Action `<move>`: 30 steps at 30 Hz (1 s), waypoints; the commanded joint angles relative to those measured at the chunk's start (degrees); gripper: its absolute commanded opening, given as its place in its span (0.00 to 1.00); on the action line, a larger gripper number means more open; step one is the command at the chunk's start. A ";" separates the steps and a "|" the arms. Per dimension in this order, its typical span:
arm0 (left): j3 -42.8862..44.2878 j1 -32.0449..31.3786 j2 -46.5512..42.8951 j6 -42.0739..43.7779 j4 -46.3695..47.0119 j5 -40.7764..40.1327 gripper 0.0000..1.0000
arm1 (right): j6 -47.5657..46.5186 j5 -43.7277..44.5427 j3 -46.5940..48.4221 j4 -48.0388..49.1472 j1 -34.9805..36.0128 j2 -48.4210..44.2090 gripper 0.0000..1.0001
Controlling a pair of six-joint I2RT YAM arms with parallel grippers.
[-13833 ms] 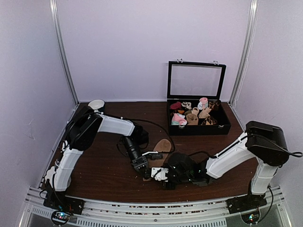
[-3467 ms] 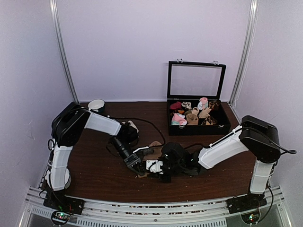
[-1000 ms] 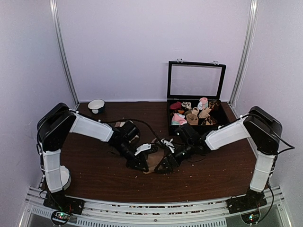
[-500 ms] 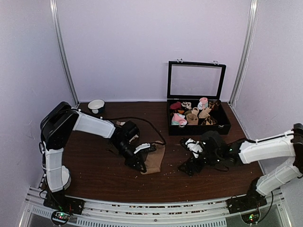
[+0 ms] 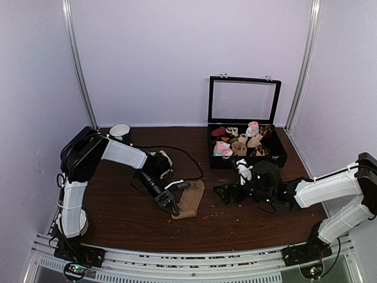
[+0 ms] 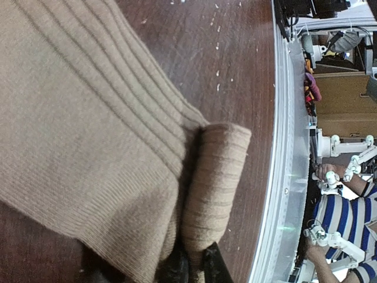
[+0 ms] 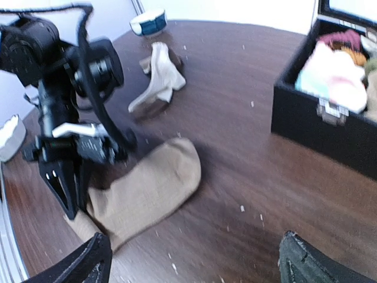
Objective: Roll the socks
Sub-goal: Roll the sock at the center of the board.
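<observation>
Left wrist | left pincer (image 6: 193, 266) pinching socks (image 6: 88, 118) folded edge | right pincer (image 7: 194, 250) spread, well apart

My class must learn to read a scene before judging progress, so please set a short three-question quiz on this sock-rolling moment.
1. Which gripper pinches the folded end of the tan sock?
2. The black box has its lid: A shut; B open and upright; C taken off.
3. True or false: the right gripper is open and holds nothing.
Key: 1 the left gripper; 2 B; 3 true.
</observation>
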 commanded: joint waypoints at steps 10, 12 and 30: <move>-0.16 0.60 2.12 -1.46 -2.23 -6.34 0.00 | 3.42 0.27 0.08 5.65 0.21 -6.63 1.00; 0.19 0.61 2.37 -1.69 -2.34 -6.52 0.00 | -8.50 8.59 0.81 3.56 8.03 -5.19 1.00; 6.42 0.27 6.64 -1.94 -7.01 -14.15 0.00 | -40.62 7.48 16.86 0.92 23.29 23.79 0.44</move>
